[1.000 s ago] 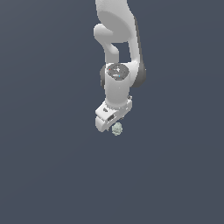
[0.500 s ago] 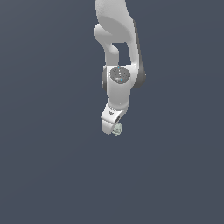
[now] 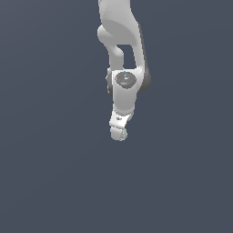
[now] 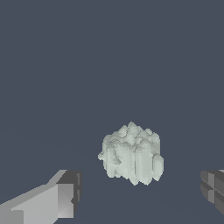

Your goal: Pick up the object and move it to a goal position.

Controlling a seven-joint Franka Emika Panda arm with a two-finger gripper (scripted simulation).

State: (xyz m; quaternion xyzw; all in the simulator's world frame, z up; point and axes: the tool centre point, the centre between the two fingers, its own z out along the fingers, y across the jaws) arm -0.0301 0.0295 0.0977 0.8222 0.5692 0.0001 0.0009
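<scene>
my claw (image 4: 140, 192) wide, fingers (image 4: 48, 203) apart on either side of the object (image 4: 131, 154) in the wrist view, clear gap on both sides, no contact yet that i can see. object is a pale grey-green lumpy blob sitting on the dark surface (image 4: 109, 57), between my fingertips but slightly beyond them in that view.

exterior view: claw (image 3: 119, 132) is low, right at the object (image 3: 123, 134), which peeks out at the exterior view's right of the tip. a second ago the object lay just below and clear of the claw, and the wrist was turned more sideways; since then i've dropped down and rotated, so the blob is now bracketed. arm (image 3: 123, 50) rises straight up behind, out of frame.

meaning: approach looks basically done, grasp not made. next move, my guess, is a bit more descent then close. risk: blob is small and bumpy, could squirt out if the fingers land off-centre. no goal marker visible anywhere.
</scene>
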